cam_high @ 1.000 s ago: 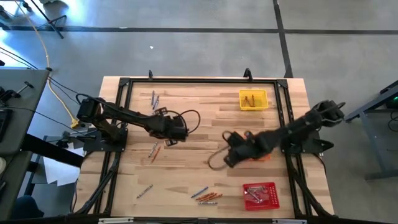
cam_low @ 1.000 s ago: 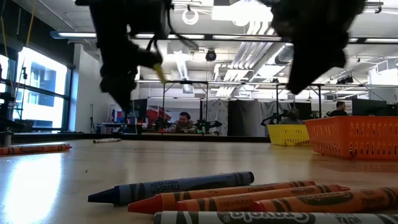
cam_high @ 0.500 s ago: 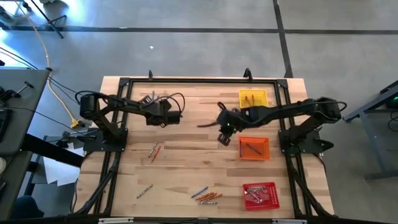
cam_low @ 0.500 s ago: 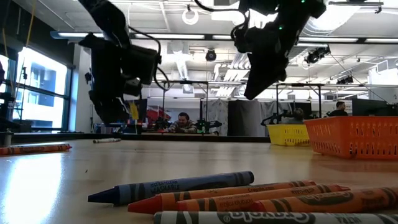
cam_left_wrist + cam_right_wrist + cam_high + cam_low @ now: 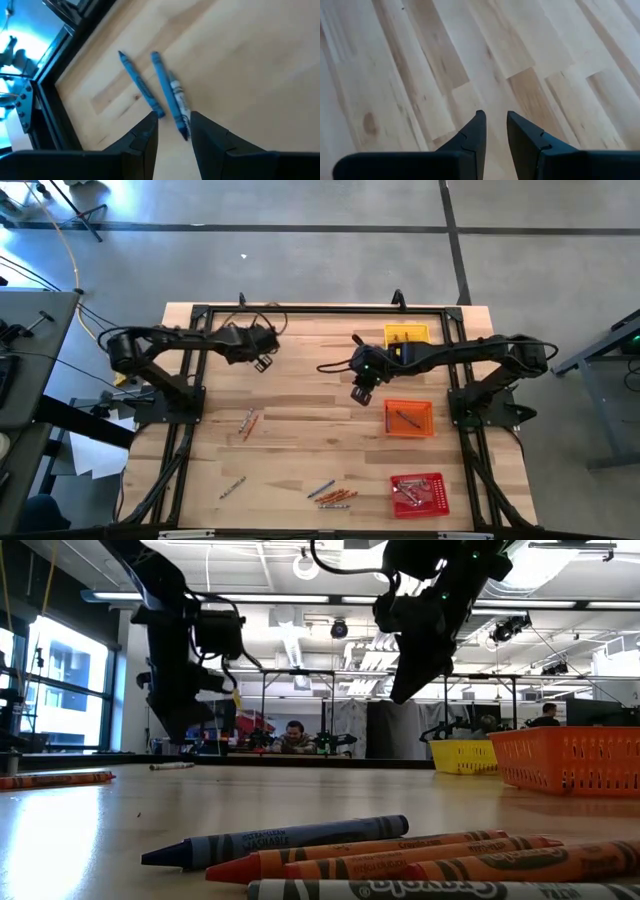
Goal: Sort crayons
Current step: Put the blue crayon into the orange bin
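Near the table's far left, my left gripper hangs open above two blue crayons and a grey crayon. These lie flat side by side on the wood, and their near ends show in the gap between the fingers. My right gripper hovers open over bare wood at mid-table, left of the trays, with nothing between its fingers. More crayons lie at the left, near left and near middle.
Three square mesh trays stand on the right side: yellow at the far edge, orange in the middle and red near the front, each holding crayons. A black frame runs around the table. Bare wood lies between the arms.
My left gripper has swung from the middle of the table toward the far left edge, rolling a little, and now hangs over the blue crayons. My right gripper has swung from over the orange tray toward the far edge, leaving the tray in view. Neither gap has changed.
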Motion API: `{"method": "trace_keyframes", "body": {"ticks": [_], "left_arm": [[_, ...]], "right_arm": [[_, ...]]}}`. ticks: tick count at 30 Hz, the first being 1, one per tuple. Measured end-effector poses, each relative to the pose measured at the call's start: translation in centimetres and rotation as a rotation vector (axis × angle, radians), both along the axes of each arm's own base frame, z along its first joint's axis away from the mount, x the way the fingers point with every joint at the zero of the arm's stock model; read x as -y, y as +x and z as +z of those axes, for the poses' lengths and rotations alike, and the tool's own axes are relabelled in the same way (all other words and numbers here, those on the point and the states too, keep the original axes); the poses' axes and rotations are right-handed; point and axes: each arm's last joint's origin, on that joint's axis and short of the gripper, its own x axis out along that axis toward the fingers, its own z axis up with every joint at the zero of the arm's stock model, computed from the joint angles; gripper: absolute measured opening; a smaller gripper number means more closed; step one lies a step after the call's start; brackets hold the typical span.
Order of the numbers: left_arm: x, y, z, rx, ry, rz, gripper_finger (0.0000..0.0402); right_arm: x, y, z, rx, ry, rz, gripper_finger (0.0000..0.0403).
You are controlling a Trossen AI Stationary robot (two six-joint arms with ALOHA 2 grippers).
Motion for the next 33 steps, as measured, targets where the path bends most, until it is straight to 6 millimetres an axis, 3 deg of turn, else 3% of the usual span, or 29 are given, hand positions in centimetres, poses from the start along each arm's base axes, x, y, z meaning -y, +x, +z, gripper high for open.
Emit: {"method": "trace_keyframes", "body": {"ticks": [6, 13, 24, 33], "left_arm": [[-2.7, -2.1, 1.3, 0.075, 0.005, 0.073, 0.0100], [-5.7, -3.3, 1.3, 0.253, -0.036, 0.117, 0.0100], [-7.7, -5.7, 1.1, 0.329, -0.141, 0.200, 0.0100], [-8.1, -6.1, 0.9, 0.381, -0.200, 0.195, 0.0100]], "right_arm": [[0.0, 0.0, 0.0, -0.001, -0.008, 0.015, 0.0071], [0.0, 0.0, 0.0, -0.001, -0.009, 0.016, 0.0071], [0.0, 0.0, 0.0, -0.005, -0.026, 0.045, 0.0071], [0.0, 0.0, 0.0, -0.005, -0.026, 0.045, 0.0071]]}}
